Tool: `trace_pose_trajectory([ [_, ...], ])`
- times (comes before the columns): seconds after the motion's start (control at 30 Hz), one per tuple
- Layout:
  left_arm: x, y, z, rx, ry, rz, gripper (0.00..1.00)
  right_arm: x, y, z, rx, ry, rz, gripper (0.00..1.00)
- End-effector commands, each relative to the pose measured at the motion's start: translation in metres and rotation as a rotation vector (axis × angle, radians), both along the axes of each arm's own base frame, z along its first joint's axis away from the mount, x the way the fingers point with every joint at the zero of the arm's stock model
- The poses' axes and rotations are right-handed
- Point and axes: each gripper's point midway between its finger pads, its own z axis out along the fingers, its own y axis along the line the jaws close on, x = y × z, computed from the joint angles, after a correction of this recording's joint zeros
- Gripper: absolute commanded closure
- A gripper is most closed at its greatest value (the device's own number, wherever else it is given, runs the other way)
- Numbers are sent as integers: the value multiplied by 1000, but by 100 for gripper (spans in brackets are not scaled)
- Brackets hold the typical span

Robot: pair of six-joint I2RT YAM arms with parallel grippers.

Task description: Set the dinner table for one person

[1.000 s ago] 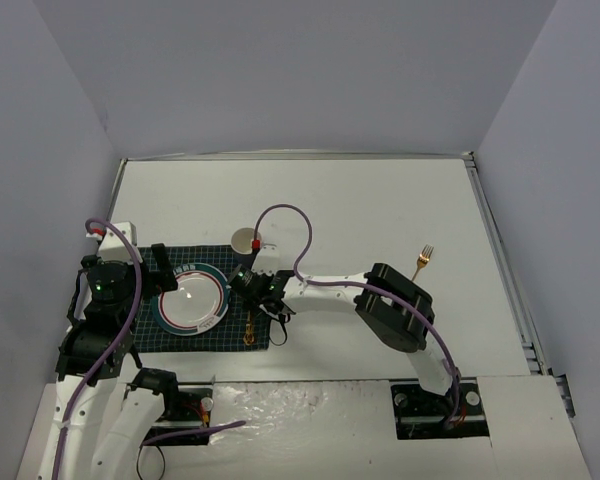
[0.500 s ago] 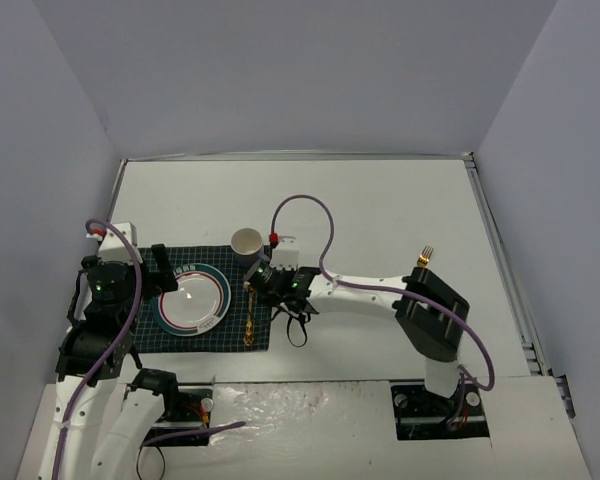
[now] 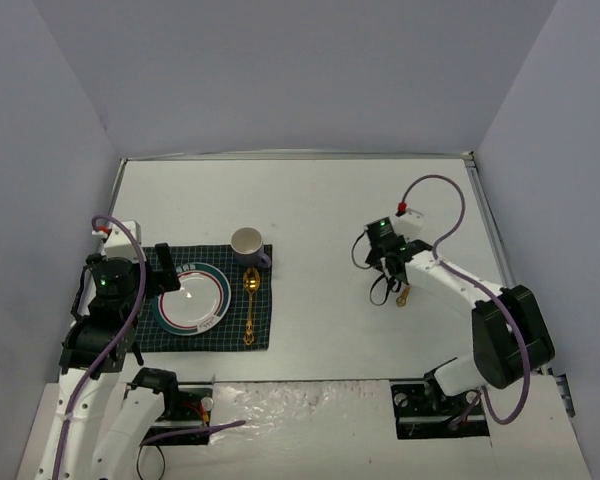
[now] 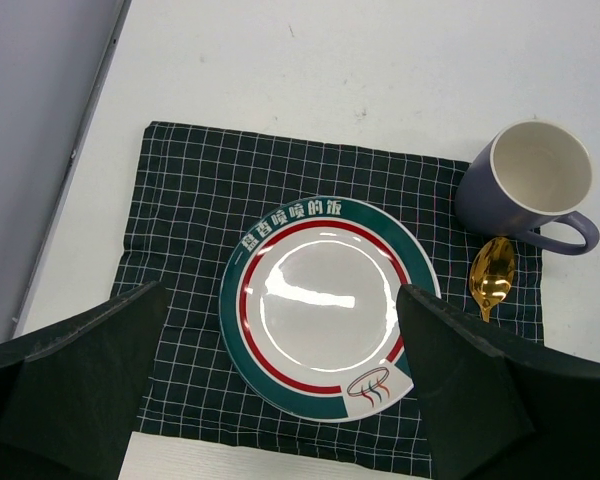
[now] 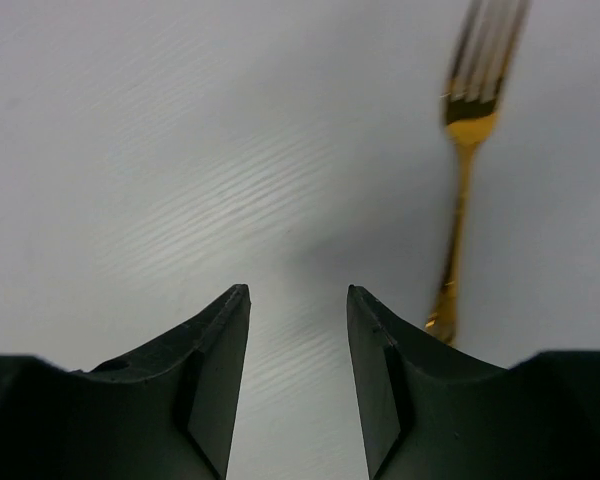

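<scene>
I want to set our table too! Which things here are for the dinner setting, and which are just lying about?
For the job:
- plate on the checked cloth
- spoon beside the plate
- mug at the cloth's corner
- fork on the bare dinner table, beside the open right end effector

Just there:
- purple cables
- grey walls

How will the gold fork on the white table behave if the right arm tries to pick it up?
The fork looks like thin polished metal, so probably stiff, light and somewhat slippery. It lies flat on the smooth dinner table, so the jaws may skid it sideways rather than lift it.
</scene>
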Motion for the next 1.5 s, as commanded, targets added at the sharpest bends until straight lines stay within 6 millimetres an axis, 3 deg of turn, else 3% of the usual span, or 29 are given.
trace_pose_trajectory([
  [0.0,9,-1,11,-12,-39,0,3,8,-67,0,-30,18,-101,60],
  [0.1,9,-1,11,-12,-37,0,3,8,-93,-9,-20,46,-160,60],
  [0.27,8,-2,11,-13,-39,-1,3,10,-111,-27,19,82,-183,64],
  [0.7,8,-2,11,-14,-42,-1,3,12,-102,-63,79,174,-125,74],
  [0.77,9,-2,11,-14,-40,-2,3,9,-100,-67,85,188,-115,78],
  [0.93,9,-2,11,-14,-39,-4,3,4,-85,-71,112,203,-74,99],
  [1.03,9,-2,11,-14,-38,-4,3,2,-63,-66,116,191,-28,100],
  [1.13,10,-3,10,-15,-36,-6,3,-2,-25,-61,109,181,49,100],
  [1.3,10,-3,10,-17,-35,-3,3,-24,60,-63,116,184,209,100],
  [1.37,10,-3,10,-19,-34,-4,3,-27,75,-66,118,185,213,100],
  [1.47,11,-4,9,-27,-32,-4,3,-45,122,-72,129,192,278,100],
])
